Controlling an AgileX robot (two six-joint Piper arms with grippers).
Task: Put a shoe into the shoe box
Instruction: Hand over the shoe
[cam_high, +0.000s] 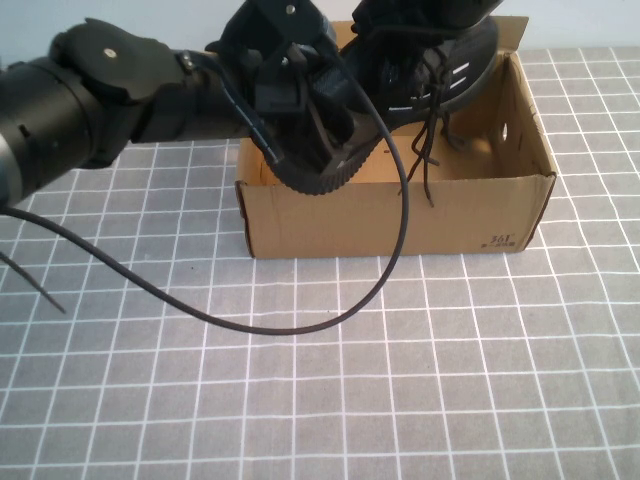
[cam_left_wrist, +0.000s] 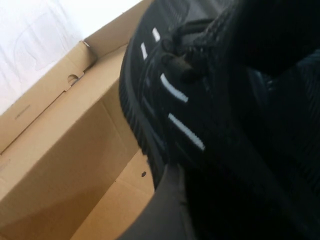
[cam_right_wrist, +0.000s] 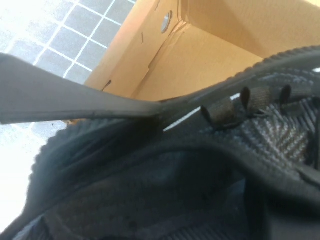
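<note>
The black knit shoe (cam_high: 440, 70) with white dash marks hangs tilted over the open brown shoe box (cam_high: 400, 215), its laces dangling into the box. My left gripper (cam_high: 315, 130) reaches in from the left and is open at the shoe's lower, near end above the box's front wall. My right gripper (cam_high: 420, 15) is at the top edge, shut on the shoe's upper end. The left wrist view shows the shoe's side (cam_left_wrist: 180, 100) above the box floor (cam_left_wrist: 75, 150). In the right wrist view one finger (cam_right_wrist: 75, 102) lies against the shoe's collar (cam_right_wrist: 200, 175), above the box wall (cam_right_wrist: 225, 30).
The box stands at the far middle of a grey grid-patterned table (cam_high: 450, 380). Its lid flap (cam_high: 515, 35) stands up at the back. A black cable (cam_high: 300, 325) from the left arm loops over the table in front of the box.
</note>
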